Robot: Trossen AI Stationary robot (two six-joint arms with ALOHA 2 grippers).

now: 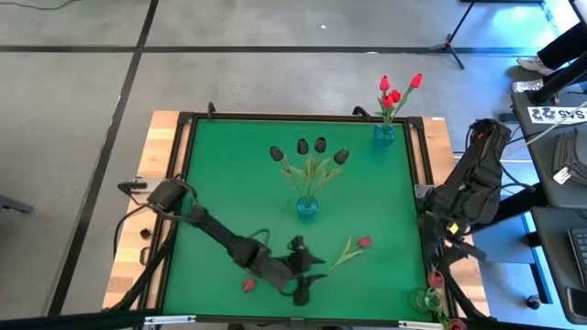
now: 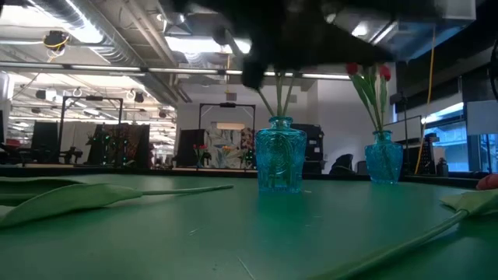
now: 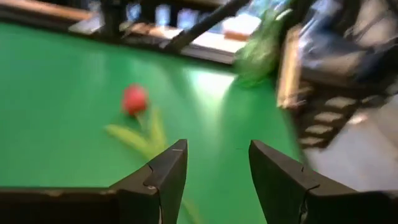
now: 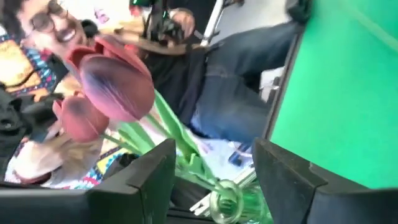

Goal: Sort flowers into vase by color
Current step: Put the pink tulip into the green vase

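Note:
A red tulip [image 1: 355, 246] lies on the green table, and also shows in the left wrist view [image 3: 134, 99]. My left gripper [image 3: 217, 152] is open and empty just left of it, over the table's near part [image 1: 315, 275]. Another reddish tulip head [image 1: 248, 285] lies beside the left arm. Near-black tulips stand in the middle blue vase [image 1: 307, 206]. Red tulips stand in the far-right blue vase [image 1: 383, 131]. Pink-maroon tulips [image 4: 115, 81] stand in a clear green vase [image 1: 428, 298] at the near right corner. My right gripper [image 4: 214, 149] is open and empty beside that vase.
The table has a raised dark rim [image 1: 417, 183]. A person [image 4: 205, 74] sits beyond the table's near right corner. In the low view a leaf [image 2: 78, 196] and a stem [image 2: 436, 227] lie flat on the table in front of the two blue vases.

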